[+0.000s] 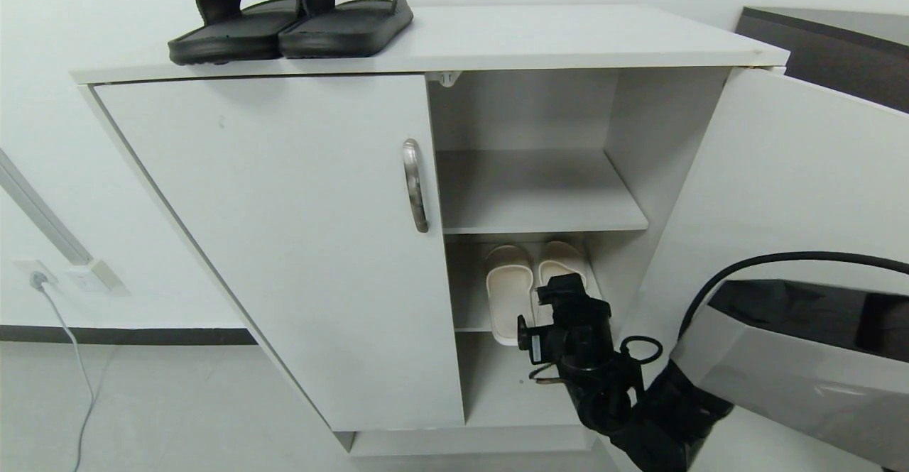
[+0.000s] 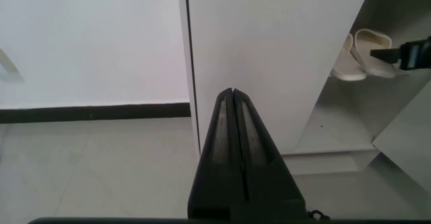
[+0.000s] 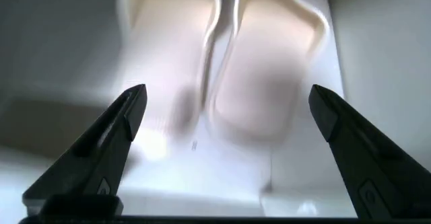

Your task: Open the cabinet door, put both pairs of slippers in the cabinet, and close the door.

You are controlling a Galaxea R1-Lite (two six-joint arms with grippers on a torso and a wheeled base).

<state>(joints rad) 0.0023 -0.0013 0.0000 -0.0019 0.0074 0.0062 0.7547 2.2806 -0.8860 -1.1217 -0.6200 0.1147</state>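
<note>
Head view shows the cabinet (image 1: 568,35) with its right door (image 1: 767,188) swung open and its left door (image 1: 284,245) shut. The pale slippers (image 1: 529,280) lie side by side on the cabinet's middle shelf (image 1: 465,302). The right hand (image 1: 564,284) sits just in front of them, its fingers (image 3: 114,133) spread wide and gripping nothing. The upper shelf (image 1: 540,195) and the bottom compartment (image 1: 497,387) hold nothing. The black slippers (image 1: 291,14) rest as a pair on top of the cabinet, above the shut door, not yet put away.

The nearer pale slipper appears to overhang the shelf's front edge. If so, a careless pull-back of the right hand could snag it and drag it out of the cabinet. An overhanging slipper might also stop the door from closing flush. The right arm is close beside the open door, so a sideways swing could knock the door.

The left hand (image 2: 232,96) is low in front of the cabinet's shut door, fingers pressed together and empty. It would need to open before taking the black pair.
</note>
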